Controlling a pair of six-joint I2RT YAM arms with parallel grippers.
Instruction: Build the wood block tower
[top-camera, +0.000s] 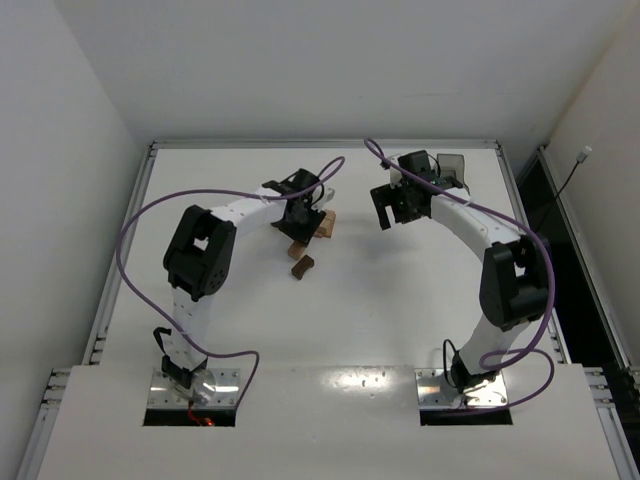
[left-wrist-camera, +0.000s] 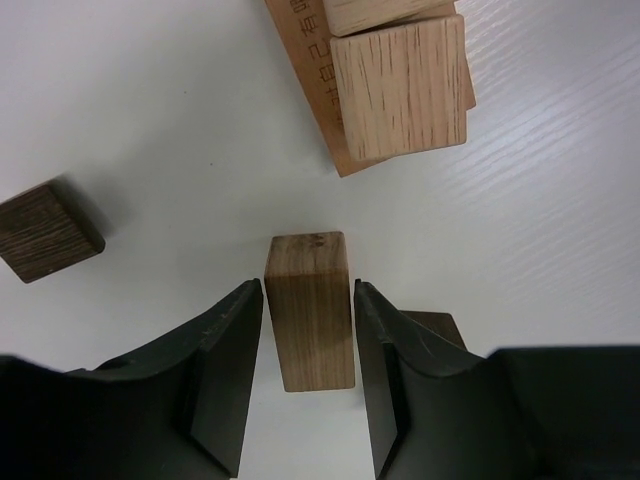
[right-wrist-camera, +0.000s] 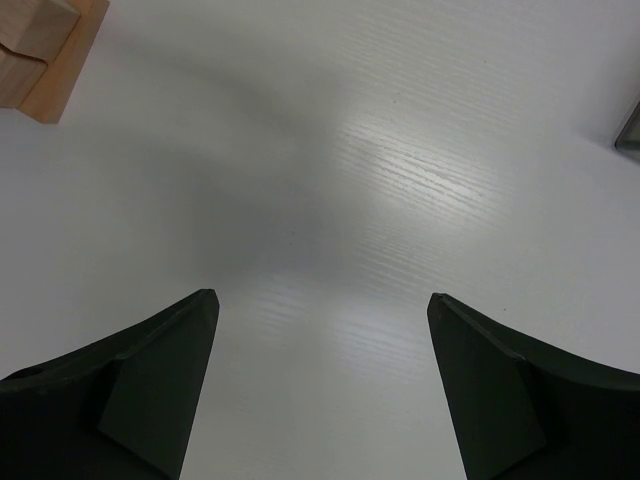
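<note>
We see a white table (top-camera: 350, 320) edged by a metal rail, with a translucent grey tray (top-camera: 455, 166) standing near its far right corner.

A white, faintly grained table (top-camera: 380, 310), edged by aluminium rails (top-camera: 330, 144), sits between white walls (top-camera: 60, 150). Soft glare lies on its surface. A black cable (top-camera: 572, 176) hangs by the right wall.

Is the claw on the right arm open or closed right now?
Open. The right tool has its fingers wide apart in the wrist view, only bare table between them.
</note>
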